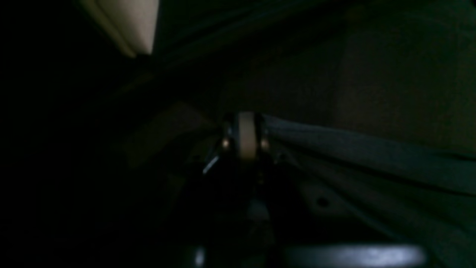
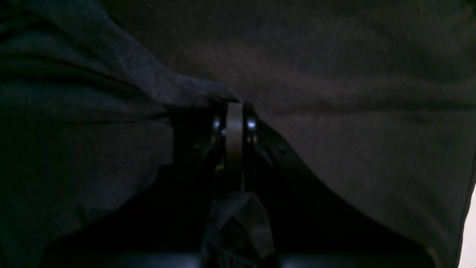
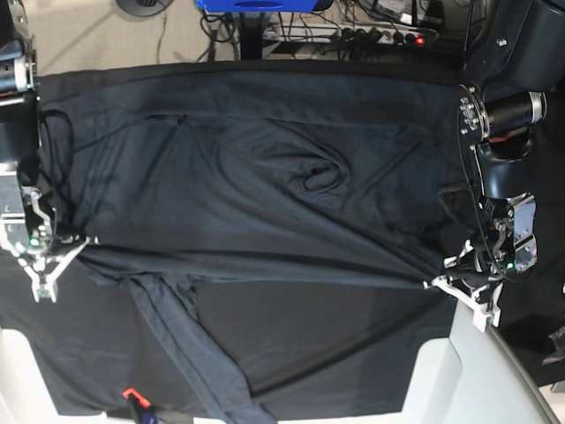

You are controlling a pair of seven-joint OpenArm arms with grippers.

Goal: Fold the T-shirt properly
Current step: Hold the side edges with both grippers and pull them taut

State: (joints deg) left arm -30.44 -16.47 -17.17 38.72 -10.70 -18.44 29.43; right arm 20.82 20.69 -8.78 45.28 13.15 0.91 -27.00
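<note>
Two grippers, left (image 3: 439, 283) at lower right and right (image 3: 81, 240) at lower left, each clench the shirt (image 3: 265, 194) edge, stretching it taut, likely for folding.

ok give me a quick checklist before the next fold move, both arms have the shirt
1. Left gripper pinching the shirt edge: ok, cloth pulls taut from it.
2. Right gripper pinching the opposite edge: ok, fingers closed on cloth.
3. Held edge stretched straight between grippers: ok.
4. Shirt body smooth: not ok, a bunched wrinkle sits mid-shirt.
5. Sleeve tucked: not ok, it trails toward the near table edge.
6. Table cloth caught in either pinch: cannot tell.
</note>
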